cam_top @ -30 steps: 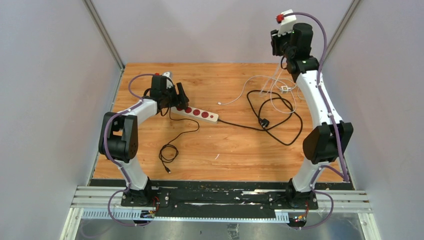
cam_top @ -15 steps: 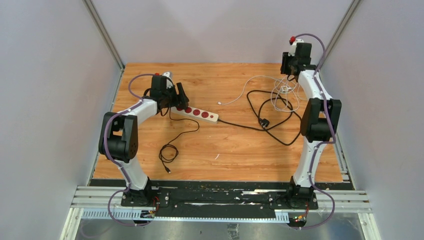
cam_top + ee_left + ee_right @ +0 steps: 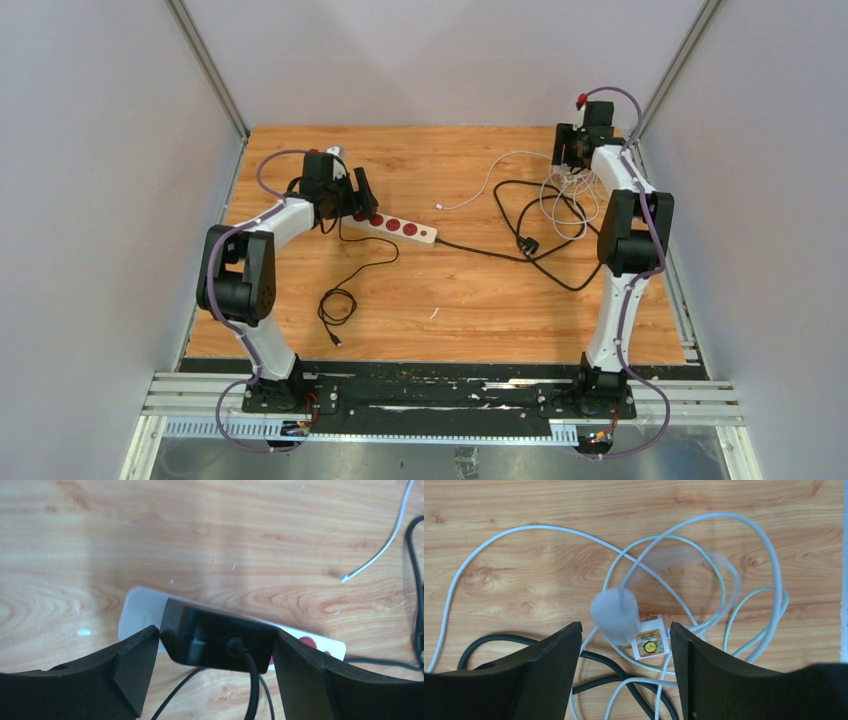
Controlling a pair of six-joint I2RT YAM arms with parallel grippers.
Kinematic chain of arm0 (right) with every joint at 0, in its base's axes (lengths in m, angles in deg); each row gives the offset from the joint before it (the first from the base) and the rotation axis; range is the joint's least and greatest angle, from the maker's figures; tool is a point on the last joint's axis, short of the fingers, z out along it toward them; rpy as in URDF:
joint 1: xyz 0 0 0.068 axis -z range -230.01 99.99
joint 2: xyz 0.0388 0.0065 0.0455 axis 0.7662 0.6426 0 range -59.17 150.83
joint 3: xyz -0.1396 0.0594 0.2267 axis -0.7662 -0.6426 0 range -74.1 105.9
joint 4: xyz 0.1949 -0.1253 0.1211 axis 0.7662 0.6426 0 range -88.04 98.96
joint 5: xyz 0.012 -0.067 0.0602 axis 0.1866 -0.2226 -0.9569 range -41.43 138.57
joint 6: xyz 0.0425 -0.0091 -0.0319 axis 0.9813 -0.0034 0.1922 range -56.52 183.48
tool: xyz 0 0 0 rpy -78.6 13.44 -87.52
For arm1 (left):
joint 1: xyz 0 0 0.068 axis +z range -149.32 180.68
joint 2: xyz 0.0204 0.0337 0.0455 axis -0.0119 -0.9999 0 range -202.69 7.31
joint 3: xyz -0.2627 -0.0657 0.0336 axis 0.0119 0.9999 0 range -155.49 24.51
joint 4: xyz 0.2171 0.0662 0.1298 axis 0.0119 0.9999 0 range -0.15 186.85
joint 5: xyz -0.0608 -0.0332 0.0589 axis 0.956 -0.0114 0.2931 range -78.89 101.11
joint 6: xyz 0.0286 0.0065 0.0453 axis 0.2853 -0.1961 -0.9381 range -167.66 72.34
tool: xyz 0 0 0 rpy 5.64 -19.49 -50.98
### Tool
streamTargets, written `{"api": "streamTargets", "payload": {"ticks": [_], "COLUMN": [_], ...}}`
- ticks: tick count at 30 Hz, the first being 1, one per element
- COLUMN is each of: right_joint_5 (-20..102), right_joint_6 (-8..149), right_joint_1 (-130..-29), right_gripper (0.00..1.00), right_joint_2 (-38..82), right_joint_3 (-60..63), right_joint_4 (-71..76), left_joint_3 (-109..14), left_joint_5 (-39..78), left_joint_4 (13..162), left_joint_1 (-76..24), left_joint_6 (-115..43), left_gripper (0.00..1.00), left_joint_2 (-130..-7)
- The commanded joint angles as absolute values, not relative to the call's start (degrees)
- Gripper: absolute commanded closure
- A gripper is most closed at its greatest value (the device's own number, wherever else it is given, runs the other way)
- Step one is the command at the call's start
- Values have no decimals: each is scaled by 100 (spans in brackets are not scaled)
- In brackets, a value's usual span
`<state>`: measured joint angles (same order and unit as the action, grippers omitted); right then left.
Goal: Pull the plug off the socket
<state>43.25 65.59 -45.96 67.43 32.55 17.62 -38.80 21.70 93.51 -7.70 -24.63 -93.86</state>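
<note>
The socket (image 3: 405,229), a long white strip with red outlets, lies left of centre on the wooden table; its end shows in the left wrist view (image 3: 142,607). A black plug (image 3: 215,640) with a black lead sits on that end. My left gripper (image 3: 216,632) has a finger against each side of it, with no gap showing. My right gripper (image 3: 570,152) is low at the back right, over a tangle of white cable. It is open (image 3: 625,630). A blurred white plug (image 3: 614,614) is loose between its fingers and touches neither. A small white cube with a yellow sticker (image 3: 651,641) lies beside it.
The strip's thick black cable (image 3: 480,248) runs right in loops to a black mains plug (image 3: 530,245). White cable (image 3: 500,165) lies looped at the back right. A thin black lead coils (image 3: 336,306) near the table's front. Grey walls close in both sides.
The right arm came down from high at the back right to just above the table, and its jaws opened, letting go of the white plug. The left arm has not moved.
</note>
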Motion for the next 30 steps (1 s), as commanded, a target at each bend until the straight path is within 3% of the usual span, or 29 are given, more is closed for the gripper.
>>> {"api": "streamTargets", "payload": {"ticks": [1, 5, 11, 19, 24, 30], "right_joint_5": [4648, 4645, 4186, 2657, 2179, 1421], "right_joint_6": [6665, 6668, 6421, 5475, 4383, 4125], "right_joint_1": [-4553, -4566, -4807, -6091, -7521, -8482], "right_gripper": [25, 17, 10, 10, 10, 10], "right_joint_2": [6310, 5843, 4984, 4188, 4568, 5734], "right_joint_3": [3275, 2942, 2348, 1521, 1703, 2711], "right_joint_4": [2039, 2042, 1989, 1462, 1403, 1366], "left_joint_3": [-3653, -3838, -4029, -3853, -3742, -3282], "left_joint_5": [1553, 1530, 1402, 1295, 1036, -200], "left_joint_4": [11035, 11112, 11289, 11487, 11807, 12461], "left_joint_1": [-635, -635, -635, -635, -635, -635], "left_joint_6": [-2548, -2544, -2537, -2489, -2277, -1765], "left_gripper": [13, 1, 0, 0, 0, 0], "left_joint_2": [-9486, -9238, -8685, -7535, -6757, -5550]}}
